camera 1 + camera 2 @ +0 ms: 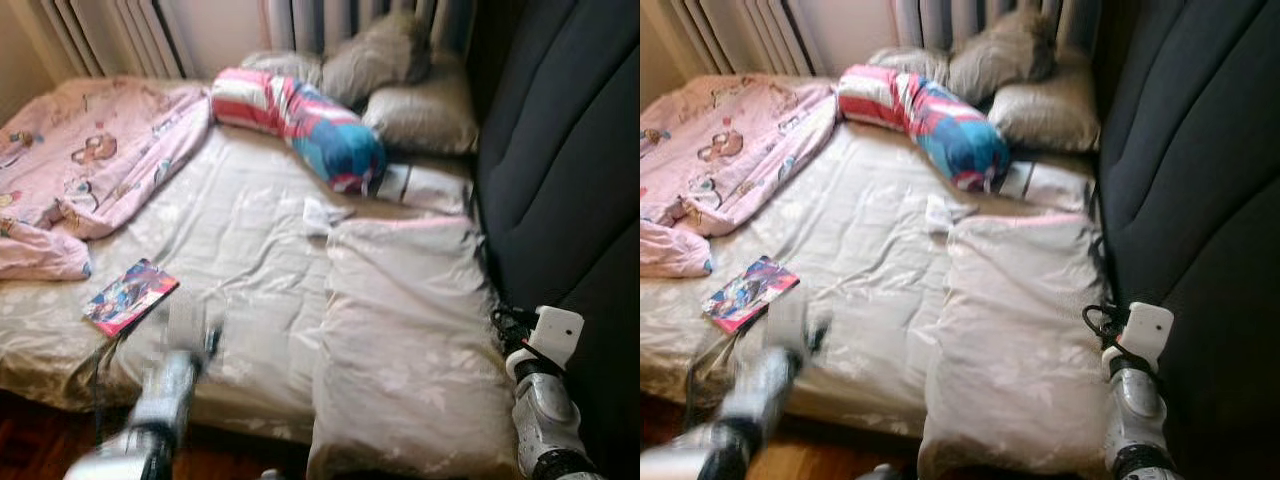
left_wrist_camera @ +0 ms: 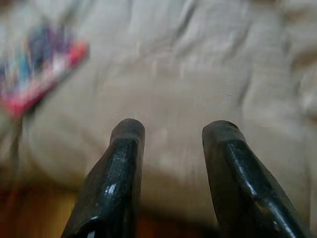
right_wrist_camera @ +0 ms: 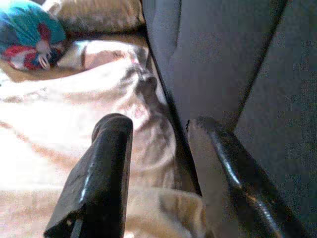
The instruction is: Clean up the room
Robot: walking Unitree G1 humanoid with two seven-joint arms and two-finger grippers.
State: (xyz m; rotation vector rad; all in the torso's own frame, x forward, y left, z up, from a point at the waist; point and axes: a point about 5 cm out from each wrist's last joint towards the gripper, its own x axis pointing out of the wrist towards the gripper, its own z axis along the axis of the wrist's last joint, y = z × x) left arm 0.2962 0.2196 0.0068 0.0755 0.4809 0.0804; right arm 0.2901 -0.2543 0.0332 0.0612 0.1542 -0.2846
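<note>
Task barely started, judging by the clutter: bed (image 1: pixel 250 230) is a mess. Pink blanket (image 1: pixel 90 160) bunched at far left corner, striped red-blue bolster (image 1: pixel 300 120) lying askew across the head end, grey pillows (image 1: pixel 400 90) piled behind it, big pale folded blanket on the right side next to the dark sofa back (image 1: pixel 560 150). Colourful book (image 1: pixel 130 295) sits loose near the front-left edge, small white paper scrap (image 1: pixel 320 212) mid-bed. Left gripper (image 2: pixel 173 131) raised over the front edge of the bed, fingers spread apart, nothing between them, book near but not touching. Right gripper (image 3: pixel 158 129) also parted and empty, raised over the gap between pale blanket and sofa back. Nothing visibly tidied; book, blanket, bolster, pillows all left to sort
</note>
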